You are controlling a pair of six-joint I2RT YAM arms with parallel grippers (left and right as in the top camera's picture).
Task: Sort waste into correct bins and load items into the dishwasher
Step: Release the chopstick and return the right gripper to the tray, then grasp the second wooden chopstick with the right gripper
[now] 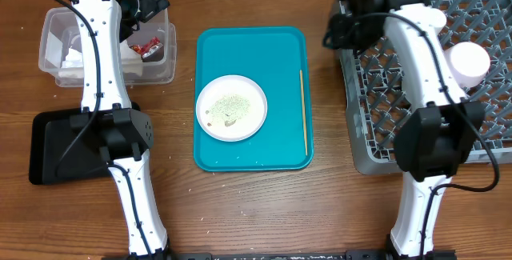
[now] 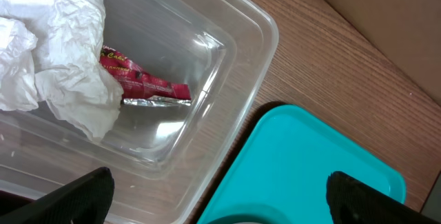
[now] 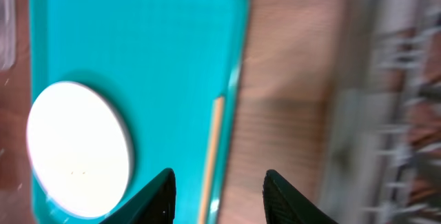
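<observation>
Overhead and wrist views, read from left to right. At far left the clear tub [image 1: 170,60] stands on the wooden table [image 1: 264,212]. It holds the crumpled napkin [image 2: 62,52] and, just beside and partly under it, the red sauce packet [image 2: 148,85] lying flat on the tub floor. The left gripper [image 2: 219,200] hangs over the tub's far right corner. Its two fingers are spread wide and hold nothing, and both waste pieces lie ahead of the fingertips, apart from them.

In front of the tub lies the black tray [image 1: 56,144], partly covered by the left arm. At centre is the teal tray [image 1: 280,60], bearing the white plate [image 1: 210,100] towards its left side. Rice grains [image 1: 234,105] are scattered over the middle of the plate.

One chopstick [image 1: 303,112] lies lengthwise along the teal tray's right edge, well apart from the plate. The right gripper [image 3: 217,193] is above the gap between the teal tray and the rack, its fingers parted and empty. In the blurred right wrist view the chopstick runs into the space between the fingertips, and contact cannot be judged.

At far right is the grey dish rack [image 1: 376,132]. A pale pink cup [image 1: 468,62] stands among its pegs, beside the right arm.
</observation>
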